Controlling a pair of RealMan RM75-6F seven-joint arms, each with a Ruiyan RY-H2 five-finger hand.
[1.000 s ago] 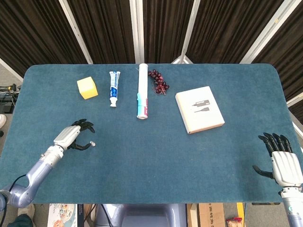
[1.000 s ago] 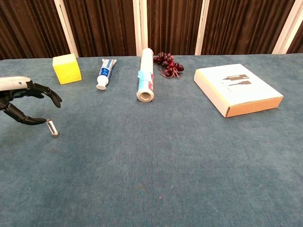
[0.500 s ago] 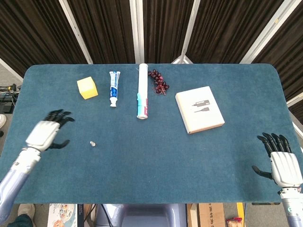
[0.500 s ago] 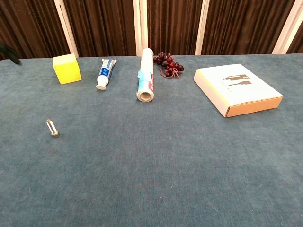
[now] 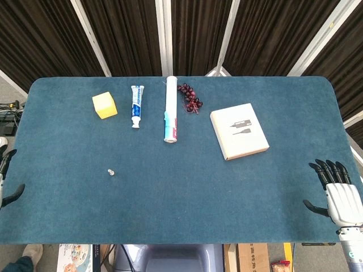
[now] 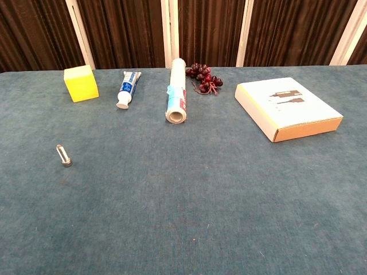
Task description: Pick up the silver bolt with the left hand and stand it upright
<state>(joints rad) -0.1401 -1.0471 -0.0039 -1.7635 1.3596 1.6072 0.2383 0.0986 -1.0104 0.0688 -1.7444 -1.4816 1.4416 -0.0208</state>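
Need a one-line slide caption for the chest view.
Silver bolt alone near left on the blue table; sponge, toothpaste, roll, grapes and box behind.

The left hand (image 5: 7, 184) has pulled back from the bolt (image 5: 112, 171) to the left edge of the table (image 5: 187, 209). A second ago its fingers were curled just beside the bolt, almost touching it; now only dark fingertips show at the frame edge in the head view, well apart from the bolt, and the chest view shows no hand at all. The bolt, once right at the fingertips, now lies alone far to the hand's right.
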